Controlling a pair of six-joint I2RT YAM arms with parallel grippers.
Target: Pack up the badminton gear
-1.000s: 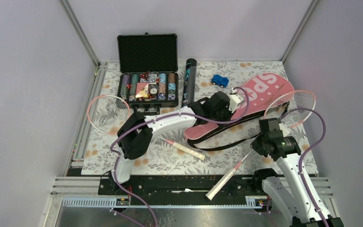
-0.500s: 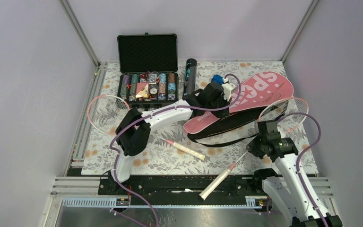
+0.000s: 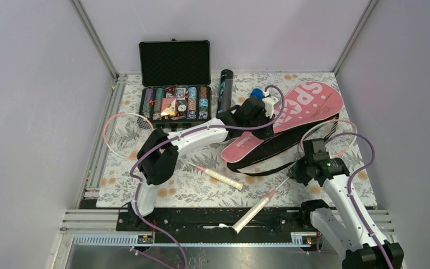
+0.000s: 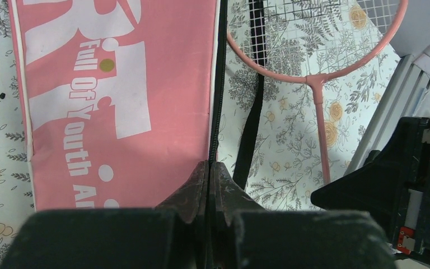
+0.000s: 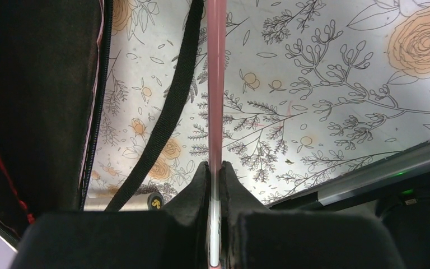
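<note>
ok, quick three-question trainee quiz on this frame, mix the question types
1. True or false: the right gripper is shut on a racket shaft.
2. The left gripper: A) grips a racket handle, B) pinches the pink cover at its edge, C) is open and holds nothing.
3. Fill in: the black tube lies just right of the open ____.
Key: 1 true; 2 B; 3 chip case.

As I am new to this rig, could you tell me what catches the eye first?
The pink racket cover lies diagonally at centre right, the left gripper shut on its zip edge. Nearer, the right gripper clamps a pink racket by its shaft. An open poker chip case sits at the far left.
</note>
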